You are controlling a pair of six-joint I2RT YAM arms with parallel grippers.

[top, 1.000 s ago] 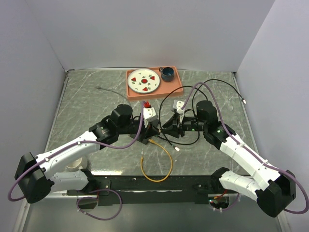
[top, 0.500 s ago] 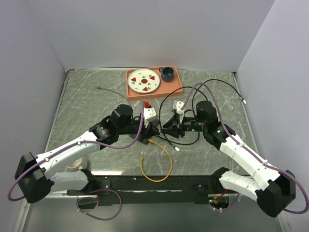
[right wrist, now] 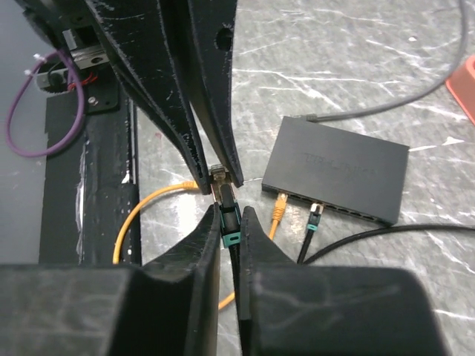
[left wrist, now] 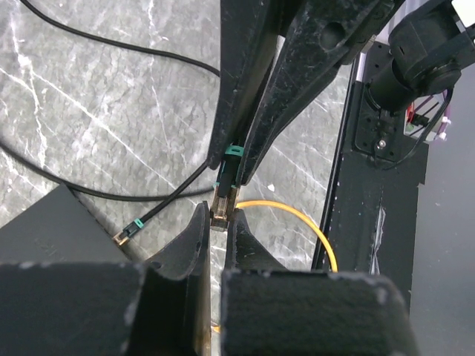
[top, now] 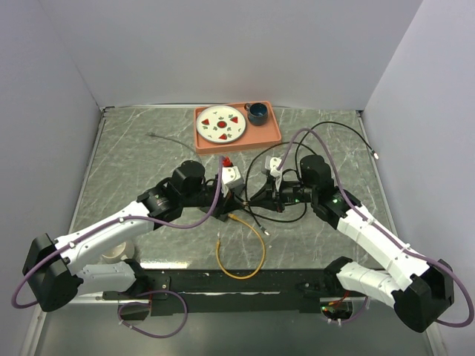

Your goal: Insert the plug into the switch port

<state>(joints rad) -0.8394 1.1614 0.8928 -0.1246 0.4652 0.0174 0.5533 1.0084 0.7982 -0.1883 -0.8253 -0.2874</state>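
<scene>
The plug [right wrist: 229,222] is a clear connector with a teal boot on a black cable. My right gripper [right wrist: 230,213] is shut on the teal boot. My left gripper [left wrist: 217,216] is shut on the connector tip [left wrist: 224,199], nose to nose with the right one. Both meet above mid-table in the top view, left gripper [top: 234,199] and right gripper [top: 252,199]. The flat black switch box [right wrist: 338,169] lies on the table, its port row [right wrist: 356,215] facing the grippers. An orange plug [right wrist: 280,205] and a second black plug [right wrist: 315,215] sit in ports.
An orange cable [top: 249,248] loops on the table in front of the grippers. An orange tray [top: 275,138] with a plate [top: 223,124] and a dark cup [top: 257,113] stands at the back. Black cables [top: 345,131] loop at the right. A grey cable [top: 162,137] lies far left.
My right gripper has closed on the plug beside my left gripper, which now grips the connector tip. The trailing black cable shifted a little.
</scene>
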